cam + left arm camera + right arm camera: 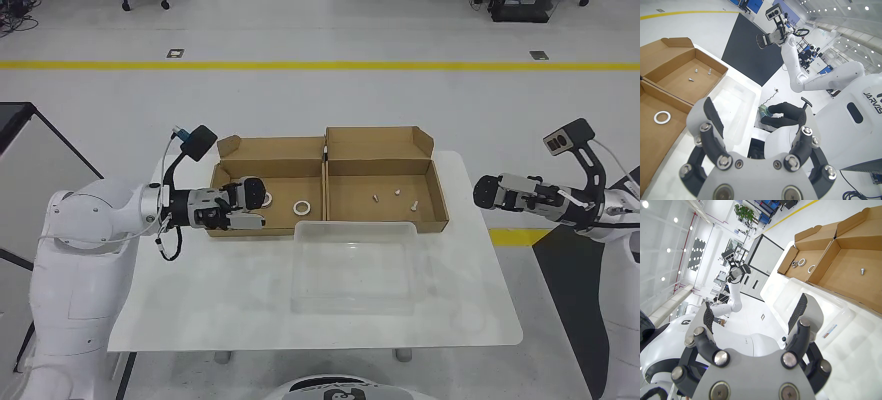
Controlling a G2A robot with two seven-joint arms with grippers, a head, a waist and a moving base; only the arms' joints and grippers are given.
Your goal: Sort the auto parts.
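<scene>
While both grippers are hanging free with nothing between them, the sorting is looking close to done, as I judge it: every part I can make out is already lying in a box. The white table is carrying a see-through tub at its near side. Behind the tub, two cardboard boxes are sitting side by side and touching, the left box and the right box.

The left gripper is hovering over the left box's outer end, jaws apart. The right gripper is hanging off the table's right side, apart from the right box, jaws likewise spread.

Rings are lying flat in the left box, holes facing up, so they have no long axis to speak of. Three small bolts are resting scattered in the right box, their shafts pointing different ways.

The next move is calling for a check of the tub for leftover parts before any reach.
</scene>
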